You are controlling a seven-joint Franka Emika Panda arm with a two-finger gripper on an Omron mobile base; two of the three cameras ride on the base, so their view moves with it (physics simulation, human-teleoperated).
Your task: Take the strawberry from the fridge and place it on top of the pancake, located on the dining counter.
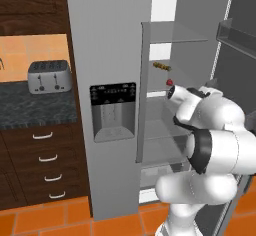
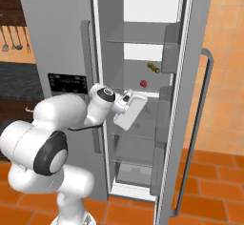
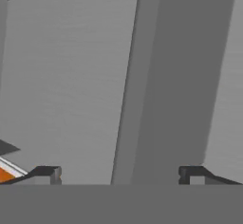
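Observation:
The fridge [image 1: 107, 40] stands with its right door swung open and its dispenser door shut. The strawberry [image 2: 143, 83], tiny and red, lies on a glass shelf inside, also seen as the strawberry [image 1: 169, 82]. My gripper [image 2: 122, 123] reaches into the open compartment, below and to the left of the strawberry and apart from it. In the hand view my gripper [image 3: 119, 173] is open, its fingertips [image 3: 47, 173] wide apart with nothing between them, facing grey fridge walls. The pancake and the dining counter are out of view.
A yellow-brown skewer [image 2: 152, 67] lies on the shelf behind the strawberry. The open fridge door [image 2: 190, 100] with its long handle [image 2: 207, 124] stands to the right. A toaster [image 1: 48, 76] sits on the dark worktop [image 1: 35, 107] above drawers [image 1: 47, 160].

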